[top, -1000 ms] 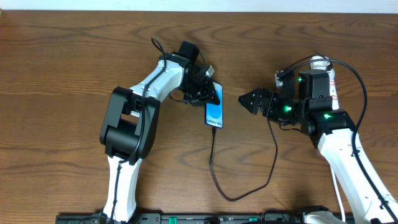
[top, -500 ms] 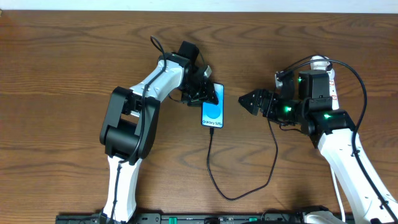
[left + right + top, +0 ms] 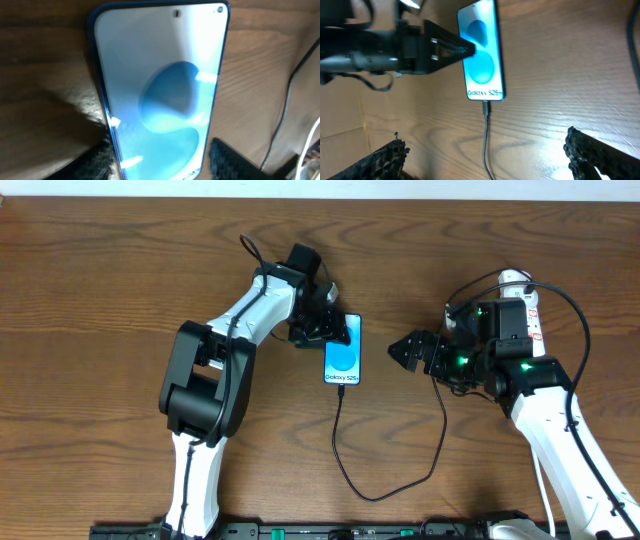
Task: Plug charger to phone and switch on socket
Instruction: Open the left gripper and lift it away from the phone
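**A:** Charger [image 3: 341,392] sits in the phone's [image 3: 343,360] near end, phone flat on the desk [image 3: 100,300]. Left jaws straddle its far end. Not pinching, they're opening.

**B:** And the socket [image 3: 533,315]?

**A:** Behind your right jaws, half hidden under the right arm [image 3: 545,380], lying roughly front-to-back. Those jaws gape empty, facing the phone, so you'd turn away. That arm's nearer.

"Galaxy S25+" is read on the phone [image 3: 481,52] screen, in dark letters at its near end.
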Robot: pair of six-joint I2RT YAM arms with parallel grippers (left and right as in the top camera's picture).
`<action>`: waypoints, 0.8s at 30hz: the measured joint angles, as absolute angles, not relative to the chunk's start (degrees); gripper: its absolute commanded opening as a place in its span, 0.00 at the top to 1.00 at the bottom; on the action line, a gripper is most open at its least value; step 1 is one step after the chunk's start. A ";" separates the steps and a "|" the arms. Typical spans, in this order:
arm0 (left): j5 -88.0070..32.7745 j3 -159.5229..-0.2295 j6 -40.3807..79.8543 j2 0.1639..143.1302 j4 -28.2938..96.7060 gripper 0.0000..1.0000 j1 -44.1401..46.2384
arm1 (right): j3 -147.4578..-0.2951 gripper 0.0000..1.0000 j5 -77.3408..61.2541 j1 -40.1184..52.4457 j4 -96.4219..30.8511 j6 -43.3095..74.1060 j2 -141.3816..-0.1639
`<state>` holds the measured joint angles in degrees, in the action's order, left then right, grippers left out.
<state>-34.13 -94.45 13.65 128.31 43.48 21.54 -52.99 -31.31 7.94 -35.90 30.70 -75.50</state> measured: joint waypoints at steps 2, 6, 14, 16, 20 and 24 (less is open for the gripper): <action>-32.34 -94.59 13.78 127.72 43.48 0.06 21.65 | -52.99 0.01 -30.30 7.94 -36.27 30.70 -75.50; -29.71 -95.20 13.76 127.17 44.60 0.04 21.52 | -52.99 0.01 -29.30 7.94 -37.08 30.48 -75.50; -18.61 -97.84 13.67 126.13 54.41 0.03 16.21 | -53.04 0.01 -25.82 7.94 -40.82 27.55 -75.50; -15.62 -97.84 13.67 122.83 55.24 0.03 14.55 | -53.39 0.01 -24.71 7.94 -42.83 27.31 -75.53; -11.92 -98.45 13.67 109.19 54.83 0.03 11.62 | -59.83 0.01 -18.04 7.94 -53.74 26.59 -76.71; -10.96 -100.09 13.69 98.89 54.15 0.03 10.44 | -73.34 0.01 -12.36 6.63 -64.10 24.91 -81.93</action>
<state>-10.96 -100.09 13.69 98.89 54.15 10.44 -73.34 -12.36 6.63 -64.10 24.91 -81.93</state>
